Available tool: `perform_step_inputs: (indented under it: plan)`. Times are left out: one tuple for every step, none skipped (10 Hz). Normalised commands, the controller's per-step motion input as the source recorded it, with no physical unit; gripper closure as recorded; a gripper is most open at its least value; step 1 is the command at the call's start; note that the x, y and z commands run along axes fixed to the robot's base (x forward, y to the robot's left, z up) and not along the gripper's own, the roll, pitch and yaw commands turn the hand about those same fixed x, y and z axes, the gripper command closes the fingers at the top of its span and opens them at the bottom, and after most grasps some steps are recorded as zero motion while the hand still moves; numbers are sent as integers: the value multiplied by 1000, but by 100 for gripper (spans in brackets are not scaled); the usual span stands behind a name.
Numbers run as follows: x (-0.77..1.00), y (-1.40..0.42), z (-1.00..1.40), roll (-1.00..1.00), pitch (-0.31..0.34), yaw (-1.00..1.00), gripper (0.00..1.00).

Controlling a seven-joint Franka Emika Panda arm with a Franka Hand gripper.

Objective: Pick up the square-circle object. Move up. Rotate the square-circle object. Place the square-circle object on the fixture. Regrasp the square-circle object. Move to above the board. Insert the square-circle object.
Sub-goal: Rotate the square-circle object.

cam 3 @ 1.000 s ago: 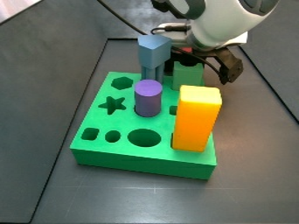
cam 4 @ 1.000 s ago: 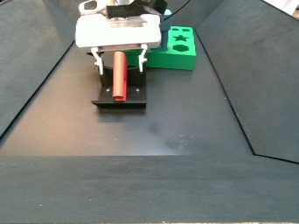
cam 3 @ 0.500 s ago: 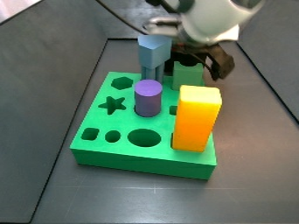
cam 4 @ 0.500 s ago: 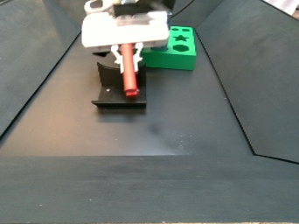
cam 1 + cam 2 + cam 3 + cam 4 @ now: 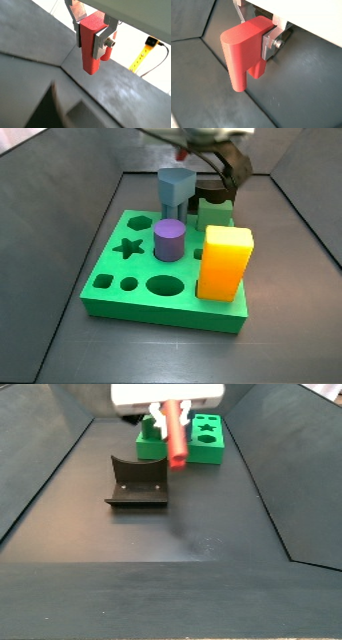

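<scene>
My gripper (image 5: pixel 171 416) is shut on the square-circle object (image 5: pixel 175 442), a slim red block that is held tilted in the fingers. It is raised above the floor, between the fixture (image 5: pixel 138 484) and the board (image 5: pixel 205 442). The fixture's U-shaped notch is empty. In both wrist views the red block (image 5: pixel 89 46) (image 5: pixel 240 56) sits clamped between the silver fingers (image 5: pixel 101 39), its narrower stepped end pointing down. In a side view the gripper (image 5: pixel 222 150) is high behind the board (image 5: pixel 118 283), and the red block is mostly hidden there.
On the board stand a yellow block (image 5: pixel 225 261), a purple cylinder (image 5: pixel 168 239) and a blue-grey peg (image 5: pixel 175 190). Star, hexagon, circle and oval holes are open along its left and front. Sloping dark walls (image 5: pixel 54 474) enclose the floor.
The gripper has lifted the red block out of the fixture's notch and carried it up and toward the board.
</scene>
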Motion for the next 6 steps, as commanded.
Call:
perform_step_inputs:
  plan:
    - [-757, 64, 1000, -80, -60, -33, 100]
    - [-739, 58, 1000, -83, -50, -43, 100]
    - [-704, 50, 1000, -83, -36, -55, 100]
    - [-679, 45, 1000, -84, -25, -59, 100]
    - [-584, 31, 967, -86, -3, -60, 100]
    - [-416, 16, 804, -83, 14, -59, 100]
